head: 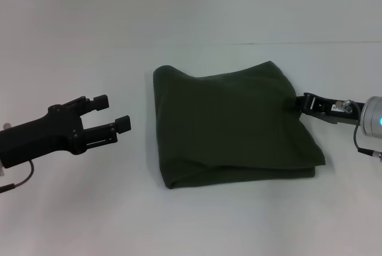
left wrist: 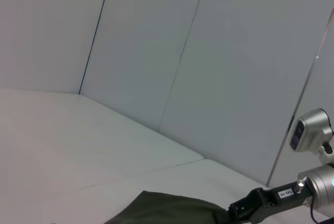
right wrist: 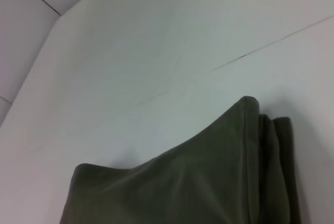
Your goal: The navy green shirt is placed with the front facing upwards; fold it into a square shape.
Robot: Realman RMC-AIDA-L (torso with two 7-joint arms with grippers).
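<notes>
Folded navy green shirt (head: 230, 122) lies mid-surface (head: 89, 220). Right end effector (head: 300, 103), arm reaching in level from the right edge, pinches its right edge. Left end effector (head: 113, 113) hovers spread wide beside the shirt's left edge.

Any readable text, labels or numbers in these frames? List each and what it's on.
Small white label on the right arm's black gripper: carries print, too small to read.
Same label in the head view: also unreadable.
Folded dark olive-green shirt: no lettering, logo or tag showing.
Left gripper, white table, grey wall panels: no text.
</notes>
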